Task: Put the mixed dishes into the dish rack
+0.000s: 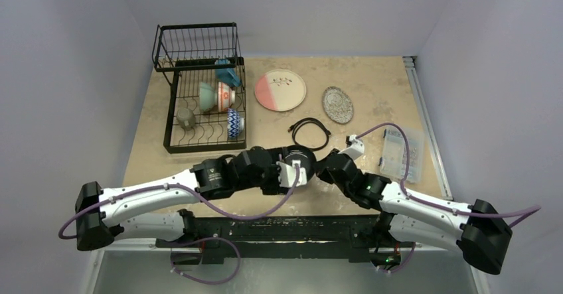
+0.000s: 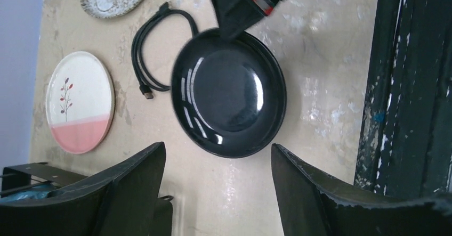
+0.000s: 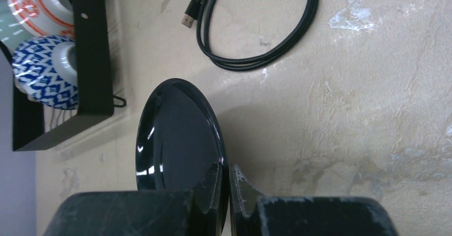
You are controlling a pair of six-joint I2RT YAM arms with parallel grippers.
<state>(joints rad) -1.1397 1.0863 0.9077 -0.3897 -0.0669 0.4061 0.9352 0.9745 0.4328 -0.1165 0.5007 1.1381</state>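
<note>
The black plate [image 3: 176,135] is tilted up off the table, its rim pinched by my shut right gripper [image 3: 226,185]. In the left wrist view the plate [image 2: 228,92] faces the camera, with the right gripper [image 2: 242,12] on its far rim. My left gripper [image 2: 218,185] is open and empty, its fingers just short of the plate's near rim. From above, both grippers meet at the plate [image 1: 300,156]. The dish rack [image 1: 171,101] holds a mint-green bowl [image 1: 207,96], red-patterned bowl [image 1: 226,97], grey cup [image 1: 185,117] and blue-handled mug [image 1: 228,75]. The pink-and-white plate [image 1: 280,89] and speckled plate [image 1: 337,104] lie on the table.
A black coiled cable [image 1: 311,133] lies just beyond the black plate. A clear plastic box [image 1: 403,151] sits at the right. A blue-patterned bowl [image 1: 234,123] stands in the rack's near right corner. The table's dark front rail [image 2: 410,87] is close by.
</note>
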